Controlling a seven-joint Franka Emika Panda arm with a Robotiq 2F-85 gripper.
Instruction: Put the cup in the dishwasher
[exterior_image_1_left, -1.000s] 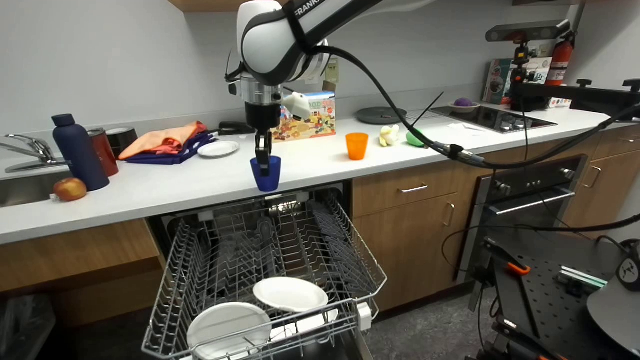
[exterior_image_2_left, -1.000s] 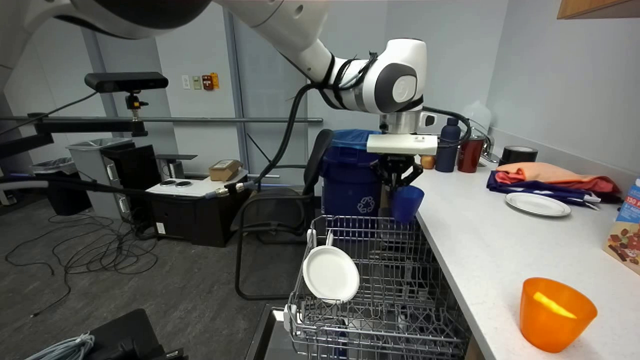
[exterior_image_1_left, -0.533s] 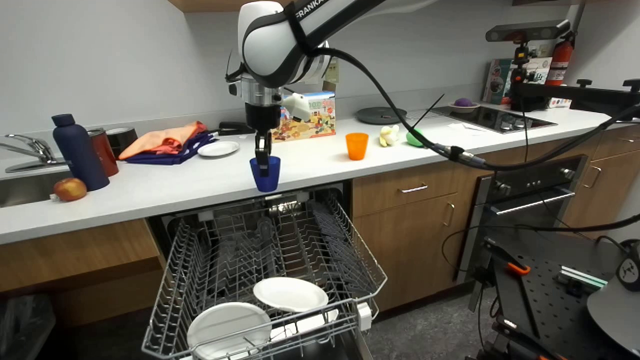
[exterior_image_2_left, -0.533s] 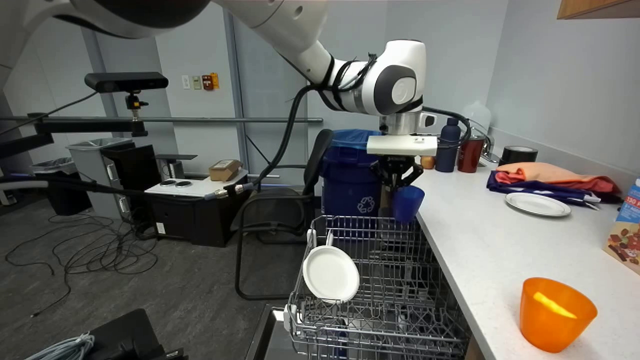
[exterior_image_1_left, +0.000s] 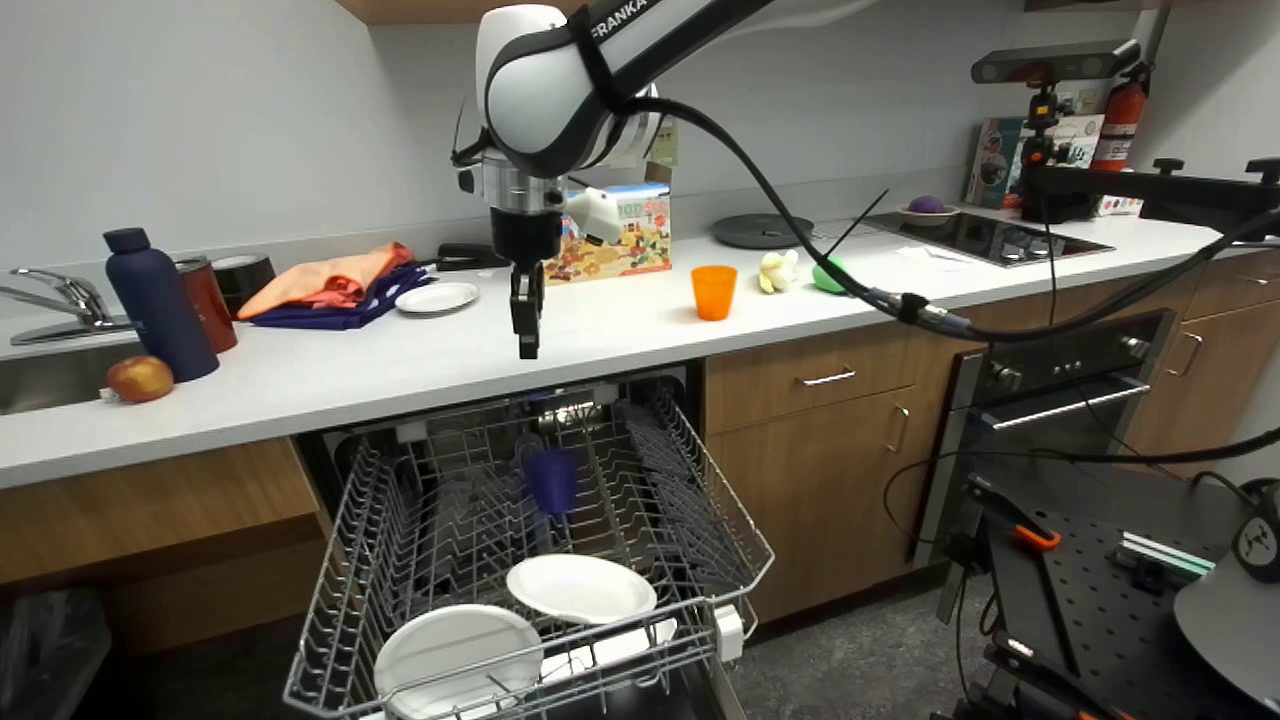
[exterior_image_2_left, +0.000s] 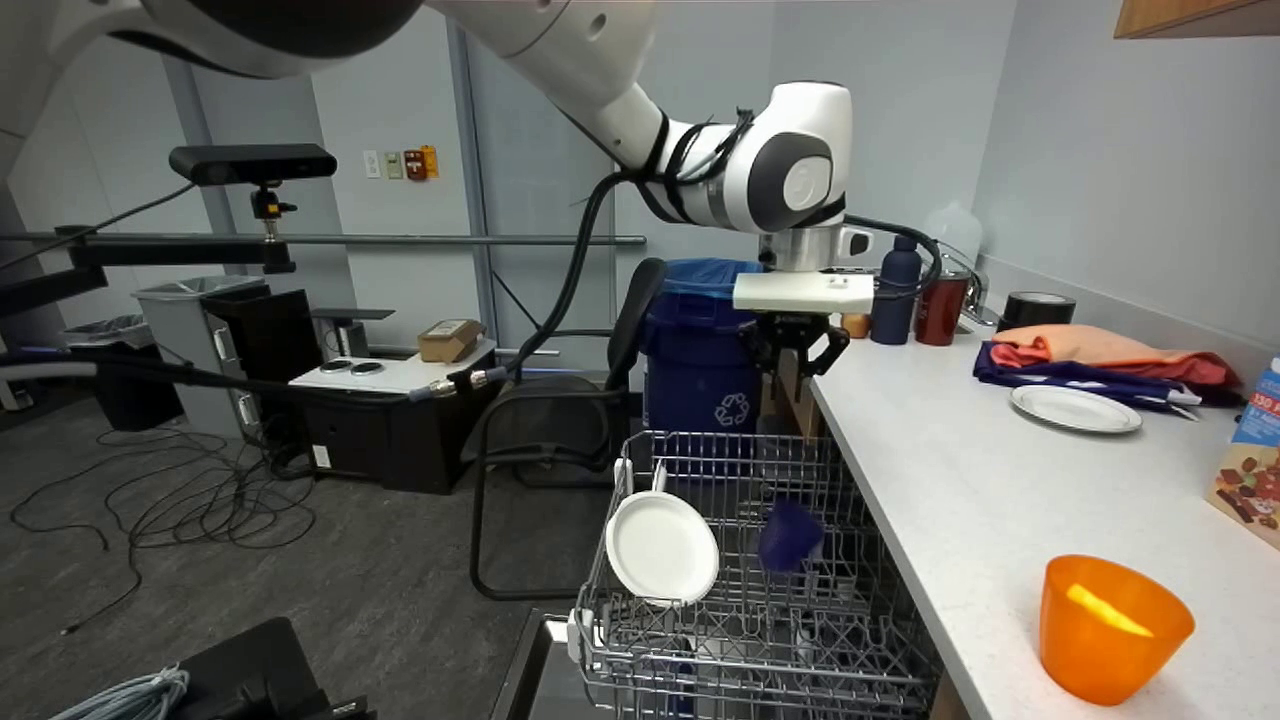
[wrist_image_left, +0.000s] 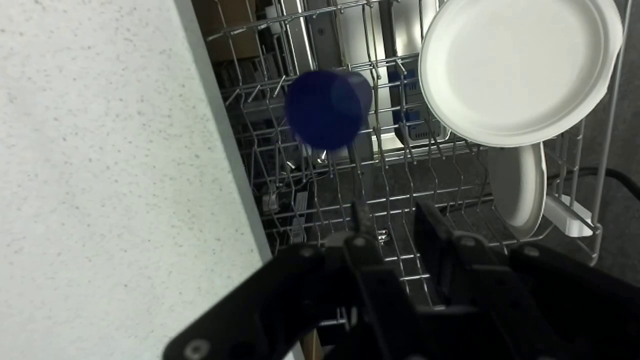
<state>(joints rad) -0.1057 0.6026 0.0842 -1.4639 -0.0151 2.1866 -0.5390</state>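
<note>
See closest in the wrist view the black two-fingered gripper (wrist_image_left: 391, 212), pointing down with its fingers parted and a plain gap between the tips. Find near it the white speckled countertop (wrist_image_left: 110, 170), filling one side of that view. Look lower for the small, slightly tapered blue plastic cup (exterior_image_1_left: 551, 480), well apart from the fingers and within the pull-out grey wire rack (exterior_image_1_left: 690, 505) of the under-counter dishwasher (exterior_image_2_left: 560, 680) in both exterior views. Appears tilted (blurred in the wrist view; cannot tell the exact contact with the rack's wires). Spot toward the rack's outer end a round white plate (exterior_image_1_left: 580, 588) and, close to it, another white plate (exterior_image_1_left: 452, 637), both apart from the cup. Move up to the countertop for a tapered orange cup (exterior_image_1_left: 714, 292) standing upright, then a small flat white plate (exterior_image_1_left: 437, 298) near a crumpled peach-orange cloth (exterior_image_1_left: 330, 278) over a navy blue cloth (exterior_image_1_left: 325, 318). Notice farther back a colourful printed cardboard box (exterior_image_1_left: 640, 235). Trace the countertop on to a reddish-yellow apple (exterior_image_1_left: 140, 379) just beside a tall dark blue bottle (exterior_image_1_left: 160, 305), with a red tumbler (exterior_image_1_left: 205, 300) behind. Make out farther along a black-fronted oven (exterior_image_1_left: 1040, 375) among wooden cabinets (exterior_image_1_left: 805, 480) (partly hidden). Reach, deeper in an exterior view, a blue recycling bin (exterior_image_2_left: 705, 345) beyond the rack.
</note>
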